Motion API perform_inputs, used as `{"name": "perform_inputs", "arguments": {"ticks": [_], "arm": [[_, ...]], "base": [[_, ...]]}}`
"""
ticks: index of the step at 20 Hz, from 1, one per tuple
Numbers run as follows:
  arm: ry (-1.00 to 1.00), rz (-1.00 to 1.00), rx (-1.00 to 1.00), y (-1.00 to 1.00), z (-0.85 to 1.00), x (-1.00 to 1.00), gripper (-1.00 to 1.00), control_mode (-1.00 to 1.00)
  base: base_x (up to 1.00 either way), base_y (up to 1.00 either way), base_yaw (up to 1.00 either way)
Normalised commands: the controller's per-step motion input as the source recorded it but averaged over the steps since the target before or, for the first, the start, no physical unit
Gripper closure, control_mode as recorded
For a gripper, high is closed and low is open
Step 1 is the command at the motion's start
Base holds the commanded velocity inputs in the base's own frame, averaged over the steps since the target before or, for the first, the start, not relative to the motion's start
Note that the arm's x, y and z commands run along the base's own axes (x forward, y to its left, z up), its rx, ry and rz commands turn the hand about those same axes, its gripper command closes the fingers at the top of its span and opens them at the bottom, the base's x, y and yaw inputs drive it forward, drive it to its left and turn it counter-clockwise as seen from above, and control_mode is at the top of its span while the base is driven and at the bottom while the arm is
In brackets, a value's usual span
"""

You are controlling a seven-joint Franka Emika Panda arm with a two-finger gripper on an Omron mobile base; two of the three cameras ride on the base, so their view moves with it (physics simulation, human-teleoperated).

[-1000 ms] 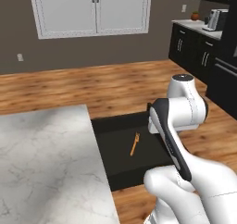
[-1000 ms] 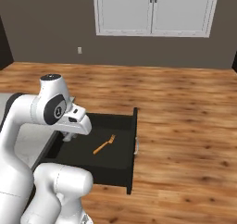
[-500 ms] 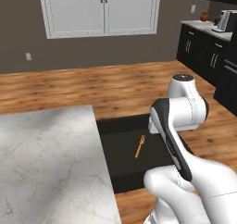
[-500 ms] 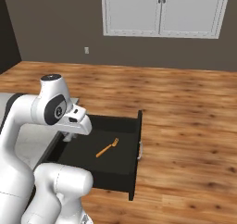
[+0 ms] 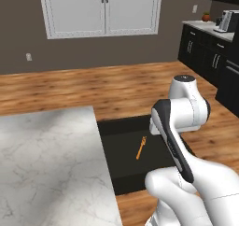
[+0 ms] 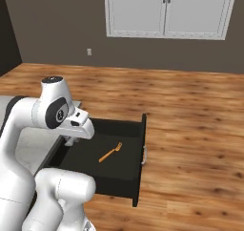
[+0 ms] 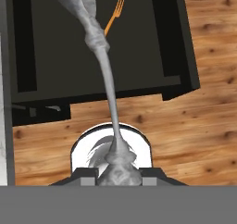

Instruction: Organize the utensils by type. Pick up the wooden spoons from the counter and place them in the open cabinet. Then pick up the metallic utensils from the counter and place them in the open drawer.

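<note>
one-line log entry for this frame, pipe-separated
gripper: shut on silver-grey utensil | held above: open drawer | in drawer: orange fork | step: placing

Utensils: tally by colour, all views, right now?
Orange: 1, the fork lying in the open drawer.
Silver-grey: 1, the utensil held in the gripper, hanging above the drawer.
Total: 2.

I see a bright orange fork (image 5: 141, 148) on the flat black inside of the open drawer (image 5: 121, 173), a silver-grey utensil (image 7: 104, 75) at my end effector (image 7: 118, 172), white marble surface (image 5: 46, 164) with grey veins, and warm brown wooden floor (image 6: 190, 110).
</note>
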Motion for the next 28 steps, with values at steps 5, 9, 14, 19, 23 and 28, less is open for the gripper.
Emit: {"name": "perform_inputs", "arguments": {"ticks": [5, 9, 14, 19, 23, 28], "arm": [[0.0, 0.0, 0.0, 0.0, 0.0, 0.0, 1.0, 1.0], [0.0, 0.02, 0.0, -0.02, -0.01, 0.13, 1.0, -1.0], [0.0, 0.03, 0.0, -0.11, -0.11, 0.44, 1.0, -1.0], [0.0, 0.03, 0.0, -0.01, -0.26, 0.61, 1.0, -1.0], [0.0, 0.03, 0.0, 0.0, -0.33, 0.72, 1.0, -1.0], [0.0, 0.0, 0.0, 0.07, -0.39, 0.74, 1.0, -1.0]], "base": [[0.0, 0.0, 0.0], [0.05, 0.0, 0.01], [0.0, 0.0, 0.0], [0.0, 0.0, 0.0], [0.0, 0.0, 0.0], [0.0, 0.0, 0.0]]}}
